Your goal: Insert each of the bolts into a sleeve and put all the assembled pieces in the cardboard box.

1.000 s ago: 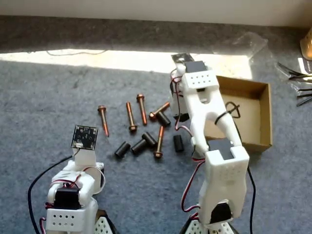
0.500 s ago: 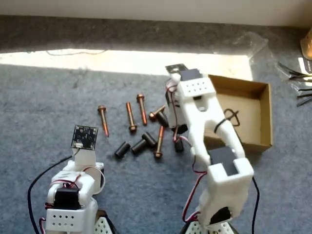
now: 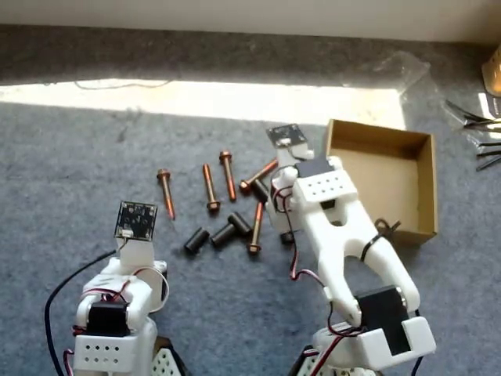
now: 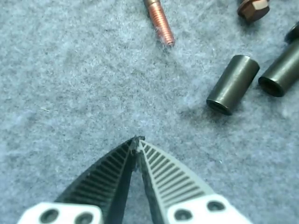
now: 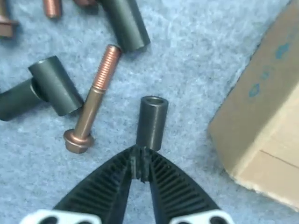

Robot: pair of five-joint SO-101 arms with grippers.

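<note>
Grey carpeted bench (image 3: pixel 78 141): right claw (image 5: pixel 140 167) pressed together, short dark cylindrical metal sleeve (image 5: pixel 152 122) lying just ahead of its tips; a closed advance would likely shove it lengthwise past the copper threaded bolt (image 5: pixel 95 95).

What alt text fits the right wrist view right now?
The right gripper, jaws shut, points at the near end of a dark sleeve lying on grey carpet. A copper bolt lies beside that sleeve with other sleeves past it, and the cardboard box stands on the opposite side.
</note>
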